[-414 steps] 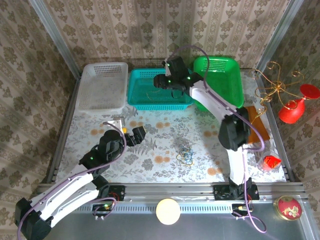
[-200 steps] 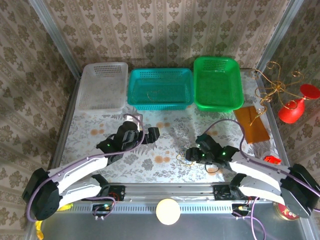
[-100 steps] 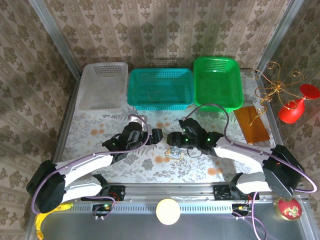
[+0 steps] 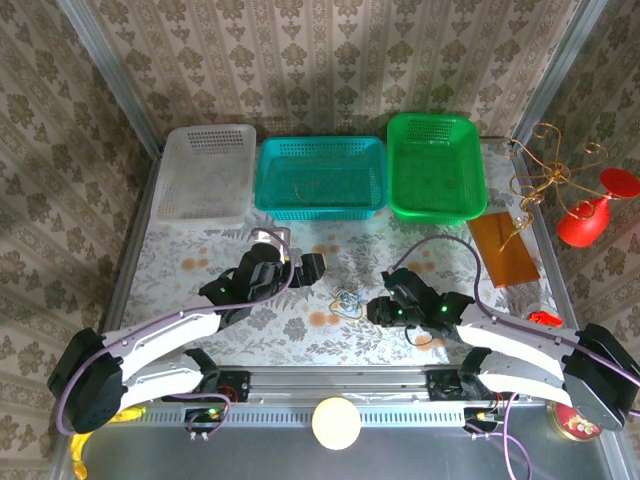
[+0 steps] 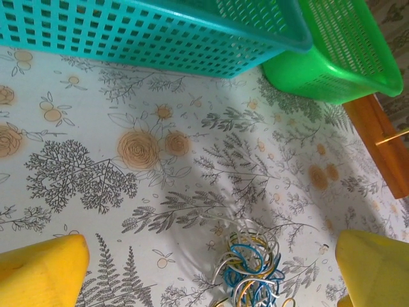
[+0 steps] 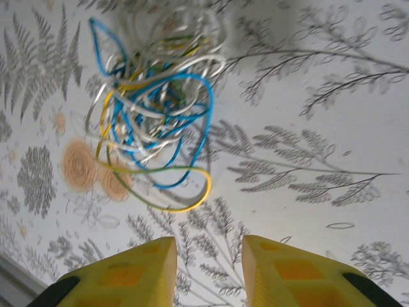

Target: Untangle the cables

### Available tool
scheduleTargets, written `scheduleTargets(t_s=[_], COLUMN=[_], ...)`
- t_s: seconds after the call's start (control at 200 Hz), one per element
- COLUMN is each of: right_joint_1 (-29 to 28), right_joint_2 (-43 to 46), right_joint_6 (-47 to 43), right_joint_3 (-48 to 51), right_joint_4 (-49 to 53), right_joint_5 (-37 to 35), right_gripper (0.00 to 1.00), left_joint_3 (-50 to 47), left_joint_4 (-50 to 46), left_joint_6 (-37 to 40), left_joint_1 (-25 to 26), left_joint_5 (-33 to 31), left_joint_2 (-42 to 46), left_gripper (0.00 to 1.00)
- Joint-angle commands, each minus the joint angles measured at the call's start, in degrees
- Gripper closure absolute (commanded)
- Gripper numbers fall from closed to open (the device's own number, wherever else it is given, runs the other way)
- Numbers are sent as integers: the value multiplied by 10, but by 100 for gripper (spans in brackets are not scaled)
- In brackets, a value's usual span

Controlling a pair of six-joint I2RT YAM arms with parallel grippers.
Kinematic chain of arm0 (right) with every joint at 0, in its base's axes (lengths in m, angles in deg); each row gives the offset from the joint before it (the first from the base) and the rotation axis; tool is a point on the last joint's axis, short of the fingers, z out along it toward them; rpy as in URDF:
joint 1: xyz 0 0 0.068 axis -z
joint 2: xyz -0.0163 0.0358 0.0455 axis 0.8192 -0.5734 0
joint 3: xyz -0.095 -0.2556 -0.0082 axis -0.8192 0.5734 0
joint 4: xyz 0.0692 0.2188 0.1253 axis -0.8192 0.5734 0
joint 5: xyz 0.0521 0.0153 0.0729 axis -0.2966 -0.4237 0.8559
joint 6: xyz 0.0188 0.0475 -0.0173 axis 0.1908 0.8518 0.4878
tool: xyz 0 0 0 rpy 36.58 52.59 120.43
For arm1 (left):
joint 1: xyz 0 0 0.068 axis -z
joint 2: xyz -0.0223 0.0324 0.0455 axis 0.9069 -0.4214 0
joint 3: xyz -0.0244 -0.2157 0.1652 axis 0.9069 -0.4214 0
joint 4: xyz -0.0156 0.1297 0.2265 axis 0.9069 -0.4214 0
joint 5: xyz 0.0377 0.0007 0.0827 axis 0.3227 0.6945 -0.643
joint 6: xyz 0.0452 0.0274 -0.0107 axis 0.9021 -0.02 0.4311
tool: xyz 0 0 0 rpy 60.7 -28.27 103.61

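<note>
The cables (image 4: 347,299) lie as a small tangled clump of blue, yellow and pale white loops on the flowered table, between my two grippers. My left gripper (image 4: 312,266) stands just up and left of the clump, jaws wide open; in the left wrist view the cables (image 5: 252,268) lie ahead between the yellow fingers (image 5: 41,272), untouched. My right gripper (image 4: 378,308) is just right of the clump. In the right wrist view the cables (image 6: 153,109) lie beyond the fingertips (image 6: 131,268), and the jaws stand narrowly apart with nothing between them.
A white basket (image 4: 205,140), a teal basket (image 4: 320,208) and a green basket (image 4: 437,208) line the far edge. A brown board (image 4: 505,250), a gold curly wire stand (image 4: 545,175) and a red ornament (image 4: 590,215) sit at the right.
My right gripper has come down and to the right, to just beside the clump, and its jaws have narrowed. The cables now rest a little left of where they began. The left arm has hardly moved.
</note>
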Motion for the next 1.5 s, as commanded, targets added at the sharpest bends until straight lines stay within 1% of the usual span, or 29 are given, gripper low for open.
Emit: scheduleTargets(t_s=[0.0,0.1,0.195,0.33,0.435,0.465,0.585,0.685,1.075,1.115,1.19,1.24,1.305,1.33,1.495], right_joint_1=[-27,-51,-72,-93,-102,-103,-107,-110,-116,-119,-125,-129,-131,-131,-128], right_joint_2=[-17,-57,-102,-162,-191,-212,-244,-266,-306,-309,-317,-322,-325,-323,-267], right_joint_6=[-44,-74,-96,-119,-131,-134,-143,-148,-148,-149,-150,-151,-152,-153,-157], right_joint_3=[-32,-64,-94,-136,-158,-163,-178,-188,-179,-179,-182,-186,-191,-192,-210], right_joint_4=[20,25,19,19,24,24,29,37,38,38,39,42,45,45,55], right_joint_5=[-8,-16,-13,-25,-37,-40,-45,-64,-102,-105,-111,-114,-107,-99,-57], right_gripper=[66,65,63,63,63,63,63,63,63,65,72,80,95,100,100], left_joint_3=[-6,-8,-11,-31,-42,-44,-52,-57,-60,-60,-60,-60,-59,-59,-55], left_joint_4=[5,-7,-34,-37,-50,-54,-68,-72,-68,-68,-66,-65,-65,-64,-64], left_joint_6=[-7,-1,-6,-15,-18,-19,-22,-23,-27,-26,-28,-28,-27,-28,-12], left_joint_1=[-1,-10,-34,-67,-83,-87,-95,-98,-101,-100,-101,-101,-101,-102,-102], left_joint_5=[-12,-9,0,10,11,10,12,14,21,21,21,21,23,24,41], left_joint_2=[18,25,39,81,118,126,151,160,161,161,159,158,157,156,154], left_gripper=[0,0,0,0,0,0,0,0,0,0,0,0,0,0,0])
